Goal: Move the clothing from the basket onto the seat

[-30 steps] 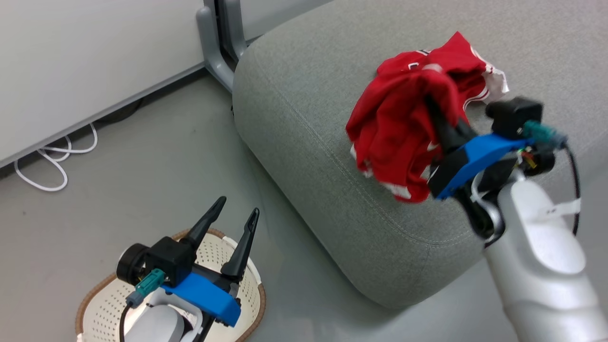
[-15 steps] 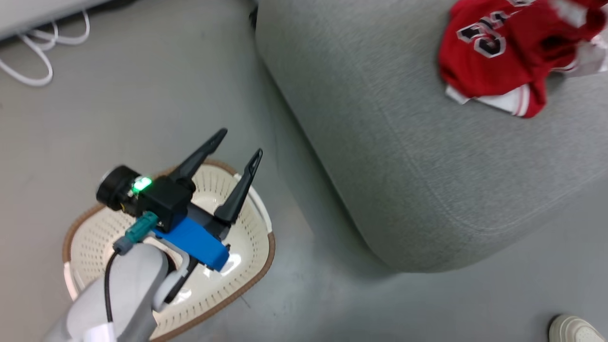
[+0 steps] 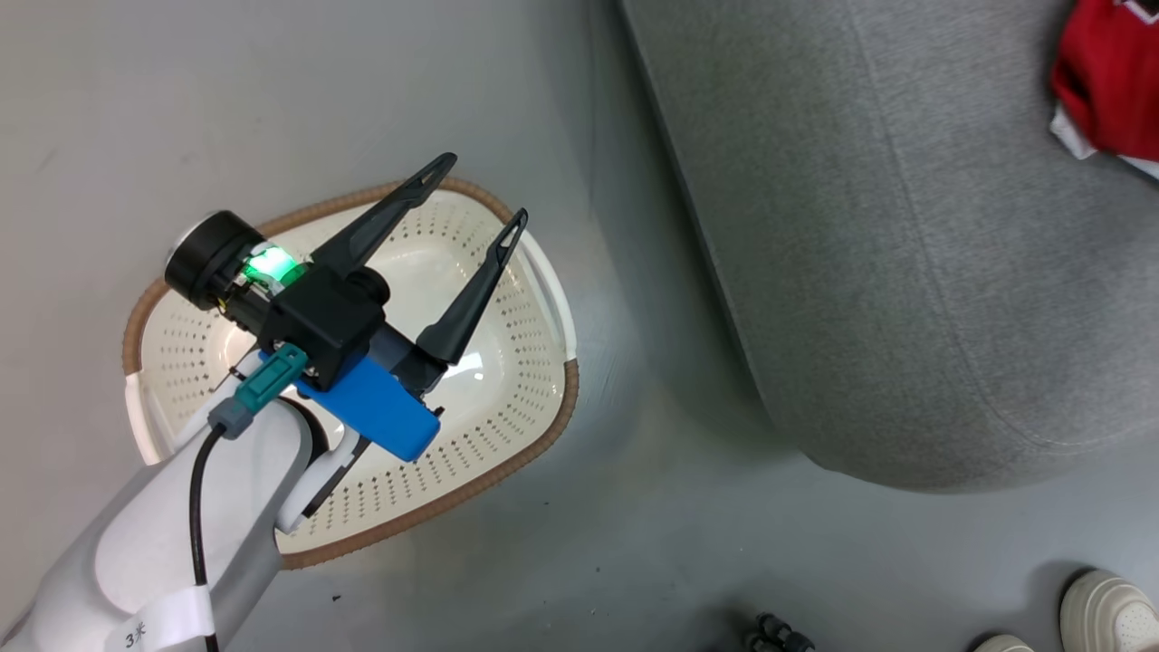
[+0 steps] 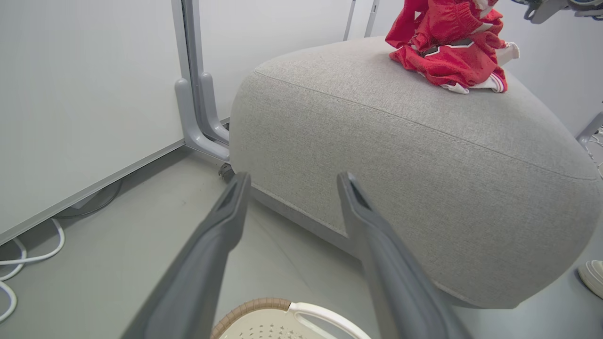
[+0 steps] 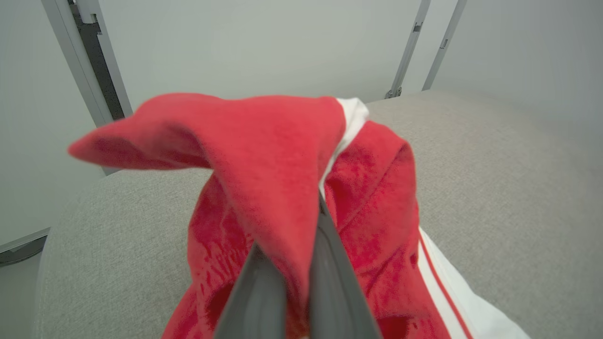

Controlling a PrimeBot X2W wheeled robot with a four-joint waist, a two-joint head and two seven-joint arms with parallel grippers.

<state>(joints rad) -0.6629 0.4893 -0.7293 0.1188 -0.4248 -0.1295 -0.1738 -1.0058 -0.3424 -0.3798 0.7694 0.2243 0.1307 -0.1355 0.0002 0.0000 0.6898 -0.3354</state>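
Note:
My left gripper hangs open over the cream basket, with nothing between its dark fingers; the basket's perforated floor shows bare around my wrist. The grey seat fills the right side, and a bit of the red clothing lies at its top right corner. In the left wrist view my left gripper points at the seat, where the clothing is heaped on top; the basket rim is below. My right gripper is shut on red clothing above the seat.
A person's pale shoes stand on the floor at the seat's near corner. A grey wall panel with a metal foot rises behind the seat, and a white cable loops on the floor beside it.
The head camera has swung down toward the basket, so the seat and clothing slid to the upper right and my right arm left that view. My left gripper stays open over the basket.

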